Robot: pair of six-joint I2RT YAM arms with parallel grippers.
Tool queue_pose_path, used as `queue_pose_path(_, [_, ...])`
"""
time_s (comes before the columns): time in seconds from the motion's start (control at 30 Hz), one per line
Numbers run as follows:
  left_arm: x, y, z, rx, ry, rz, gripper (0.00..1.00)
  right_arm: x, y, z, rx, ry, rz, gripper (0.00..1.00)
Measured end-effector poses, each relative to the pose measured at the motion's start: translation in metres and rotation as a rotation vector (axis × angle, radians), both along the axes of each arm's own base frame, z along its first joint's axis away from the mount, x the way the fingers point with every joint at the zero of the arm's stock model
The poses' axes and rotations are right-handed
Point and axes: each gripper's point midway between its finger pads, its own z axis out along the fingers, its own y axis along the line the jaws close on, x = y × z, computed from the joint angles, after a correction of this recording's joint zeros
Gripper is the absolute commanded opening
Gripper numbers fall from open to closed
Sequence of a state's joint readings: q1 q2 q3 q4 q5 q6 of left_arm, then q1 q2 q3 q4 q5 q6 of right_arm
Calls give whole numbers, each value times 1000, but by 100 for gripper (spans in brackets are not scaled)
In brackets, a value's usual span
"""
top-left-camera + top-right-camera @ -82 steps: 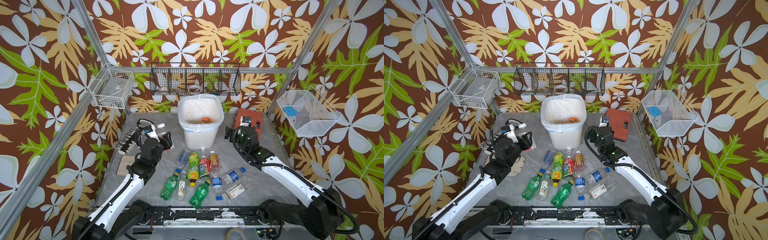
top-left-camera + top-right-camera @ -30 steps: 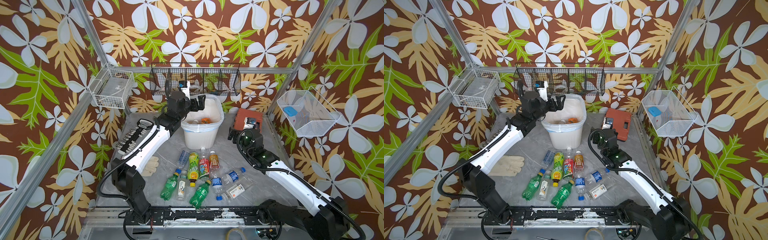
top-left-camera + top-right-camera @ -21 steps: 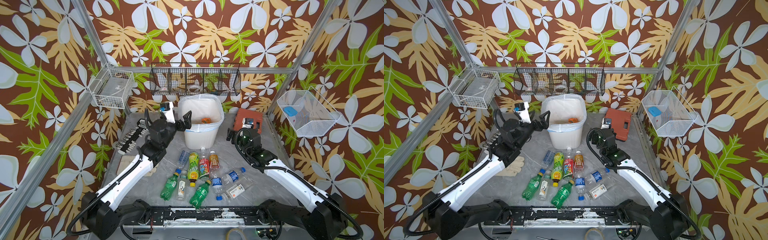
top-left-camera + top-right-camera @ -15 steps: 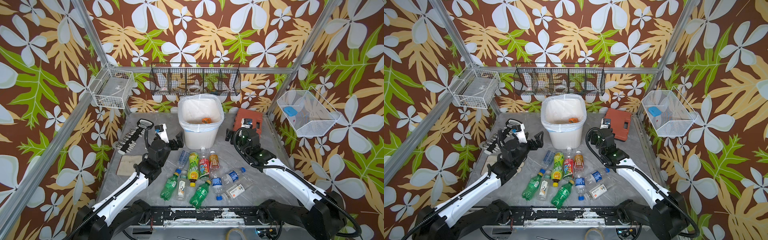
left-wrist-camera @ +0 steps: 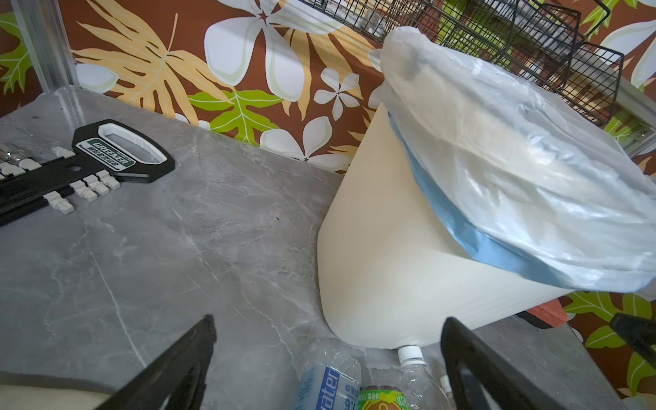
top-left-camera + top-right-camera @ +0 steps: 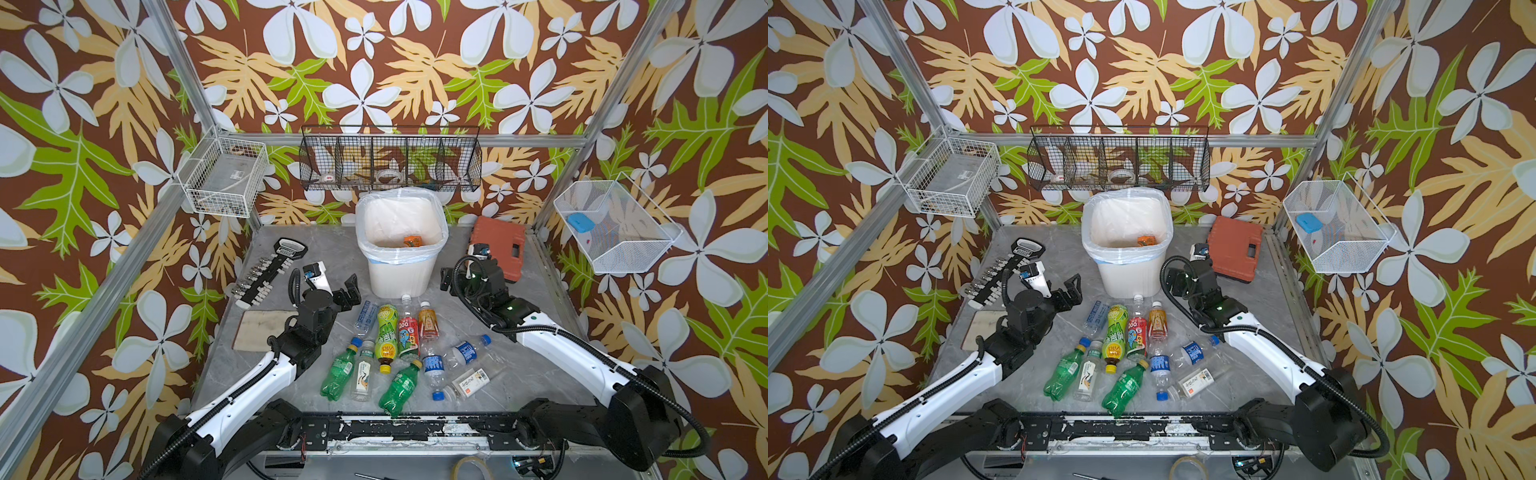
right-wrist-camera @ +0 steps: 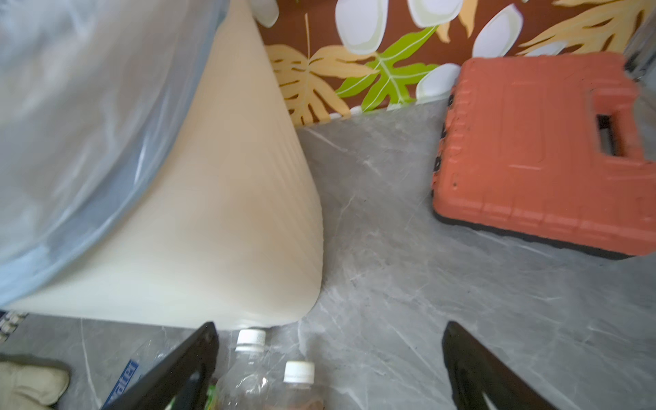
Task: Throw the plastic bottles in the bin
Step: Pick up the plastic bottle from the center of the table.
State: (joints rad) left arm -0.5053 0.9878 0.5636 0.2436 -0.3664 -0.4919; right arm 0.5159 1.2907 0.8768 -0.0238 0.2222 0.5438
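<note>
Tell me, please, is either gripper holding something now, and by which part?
Nothing is held. The left gripper and the right gripper both show open, empty jaws; the plastic bottles lie on the table.

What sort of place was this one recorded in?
Likely a purpose-built robot test booth, not a home: aluminium frame lined with leaf-print wallpaper, left arm and right arm on a rail at a grey tabletop, black wire basket wall-hung.

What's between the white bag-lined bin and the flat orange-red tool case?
Nothing: the right wrist view shows only bare grey marble tabletop between the white plastic bin and the flat orange-red tool case.
</note>
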Motion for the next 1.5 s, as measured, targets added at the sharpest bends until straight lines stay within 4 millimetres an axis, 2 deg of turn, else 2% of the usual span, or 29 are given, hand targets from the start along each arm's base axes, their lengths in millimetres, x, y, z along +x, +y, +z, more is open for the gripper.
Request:
queue_pose_path(0.27, [1, 4, -1, 5, 1, 26, 100, -28, 47, -66, -31, 187, 113, 93])
queue_pose_path(0.43, [1, 7, -1, 8, 0, 40, 100, -43, 56, -104, -49, 281, 127, 86])
queue_pose_path(0.57, [1, 8, -1, 11, 1, 47, 100, -48, 55, -125, -56, 329, 117, 82])
queue_pose_path(0.83, [0, 11, -5, 22, 15, 55, 100, -50, 58, -149, -74, 378, 109, 81])
queue_pose_path(0.97, [-1, 13, -5, 26, 18, 63, 100, -49, 58, -157, -81, 397, 100, 74])
queue_pose_path(1.2, [-2, 16, -6, 33, 23, 75, 100, -44, 58, -162, -82, 400, 74, 58])
queue_pose_path(1.5, [-1, 17, -7, 34, 25, 80, 100, -38, 55, -154, -52, 374, 47, 53])
